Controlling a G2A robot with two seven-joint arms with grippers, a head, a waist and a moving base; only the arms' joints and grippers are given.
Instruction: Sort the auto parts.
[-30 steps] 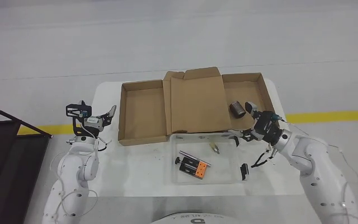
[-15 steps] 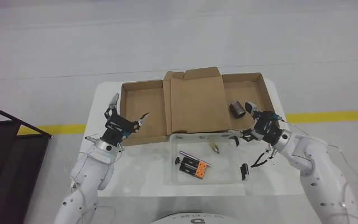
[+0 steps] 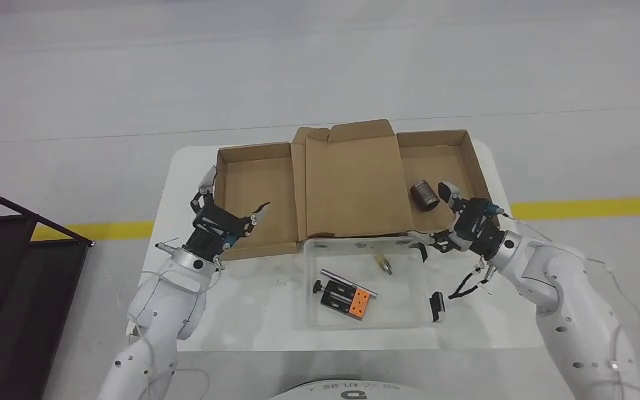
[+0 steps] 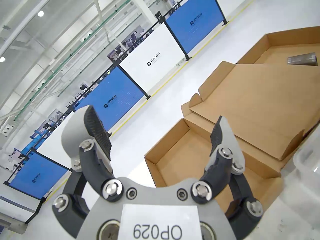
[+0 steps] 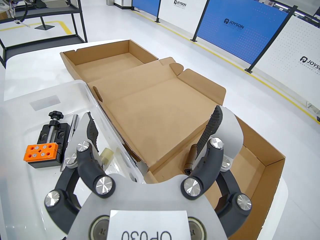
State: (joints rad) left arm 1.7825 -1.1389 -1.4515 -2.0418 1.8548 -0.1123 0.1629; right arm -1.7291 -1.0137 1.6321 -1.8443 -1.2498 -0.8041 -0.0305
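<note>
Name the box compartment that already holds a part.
The compartment by the right gripper; a dark cylinder lies in it, none in the other compartment.

The cardboard box is brown corrugated paperboard, matt and slightly fibrous, with rough cut edges at its flaps. The bin is clear plastic, glossy and catching reflections. In it, the small vise has a matt black body, orange plastic-looking blocks and a bright threaded metal screw. The rod beside it is smooth, shiny metal. The cylinder in the box is dull grey metal. The table is white and smooth with a faint sheen. The left gripper and right gripper carry black ribbed, rubbery pads on smooth grey fingers.
</note>
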